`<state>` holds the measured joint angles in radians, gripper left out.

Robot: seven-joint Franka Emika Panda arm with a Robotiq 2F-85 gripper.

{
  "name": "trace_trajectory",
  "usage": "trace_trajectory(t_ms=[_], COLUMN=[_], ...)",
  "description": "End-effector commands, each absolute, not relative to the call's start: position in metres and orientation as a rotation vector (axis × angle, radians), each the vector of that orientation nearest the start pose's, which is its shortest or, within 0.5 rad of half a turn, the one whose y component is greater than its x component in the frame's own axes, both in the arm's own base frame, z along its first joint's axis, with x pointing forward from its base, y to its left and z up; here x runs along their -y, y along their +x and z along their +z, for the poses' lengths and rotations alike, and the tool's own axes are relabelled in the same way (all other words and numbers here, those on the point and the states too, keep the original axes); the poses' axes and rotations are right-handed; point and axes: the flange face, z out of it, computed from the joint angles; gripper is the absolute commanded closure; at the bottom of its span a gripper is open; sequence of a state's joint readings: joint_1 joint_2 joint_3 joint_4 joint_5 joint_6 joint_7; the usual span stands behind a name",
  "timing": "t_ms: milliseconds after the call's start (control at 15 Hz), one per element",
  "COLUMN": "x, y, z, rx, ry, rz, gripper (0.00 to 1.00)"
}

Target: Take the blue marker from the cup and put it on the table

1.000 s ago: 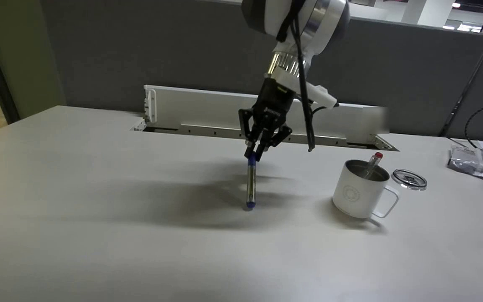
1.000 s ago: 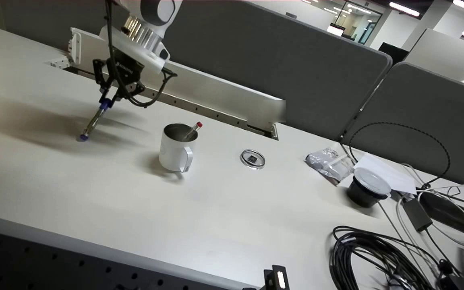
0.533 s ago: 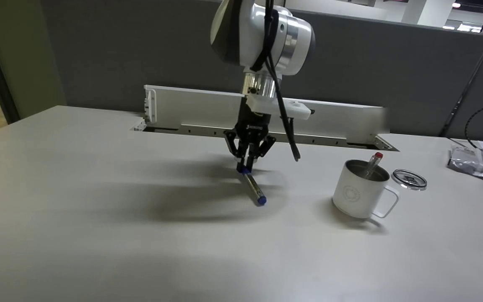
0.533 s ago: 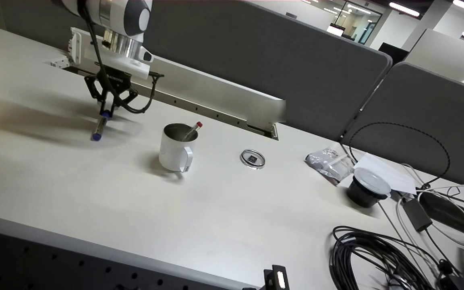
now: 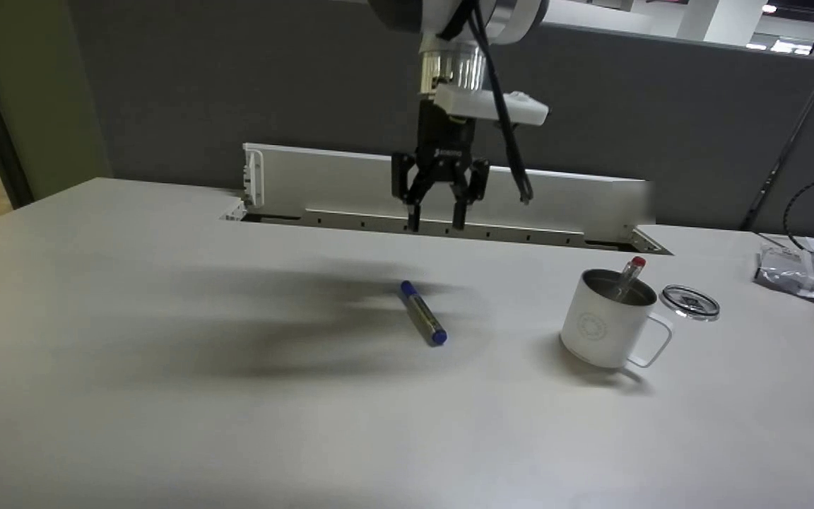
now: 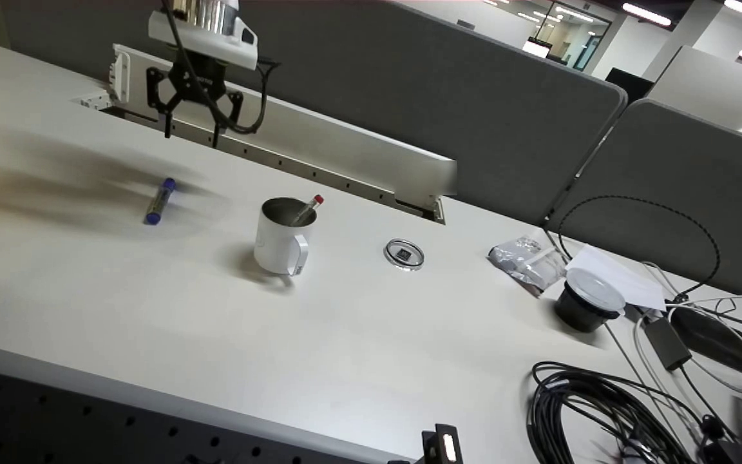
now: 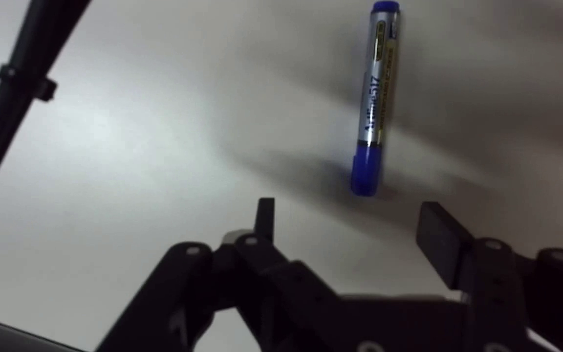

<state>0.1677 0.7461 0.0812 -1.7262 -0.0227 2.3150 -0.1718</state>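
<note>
The blue marker [image 5: 423, 313] lies flat on the light-grey table [image 5: 237, 424], seen in both exterior views. Above it and toward the rear flap, my gripper [image 5: 437, 220] hangs open, nothing between its fingers. From the wrist view, the marker [image 7: 374, 98] stretches away beyond the gripper [image 7: 346, 210], its blue cap nearest the gap between the spread fingertips but apart from them. Upright to one side stands the white cup [image 6: 274, 245], handle outward, with a red-tipped pen [image 6: 308, 207] leaning in it. The cup is out of the wrist view.
A clear round lid [image 6: 403, 254] lies near the cup. Farther along are a silver bag [image 6: 529, 258], a black tub with a pale lid [image 6: 587, 306] and a coil of black cable [image 6: 561, 419]. The raised white flap [image 5: 336, 180] lines the rear edge.
The marker went from hanging steeply in the gripper to lying on the table. The gripper let go of it, opened and rose away. The cup has stayed put.
</note>
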Motion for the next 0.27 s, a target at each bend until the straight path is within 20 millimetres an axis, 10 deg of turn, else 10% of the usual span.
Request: trace_trajectory(t_ms=[0,67,200], x=[-0.124,-0.139,-0.127], y=[0.607,0.625,0.619], z=[0.197,0.172,0.193], rx=[0.631,0.654,0.648], ry=[-3.099,-3.06,-3.076], rz=[0.306,0.268,0.283], gripper=[0.0,0.09,0.0])
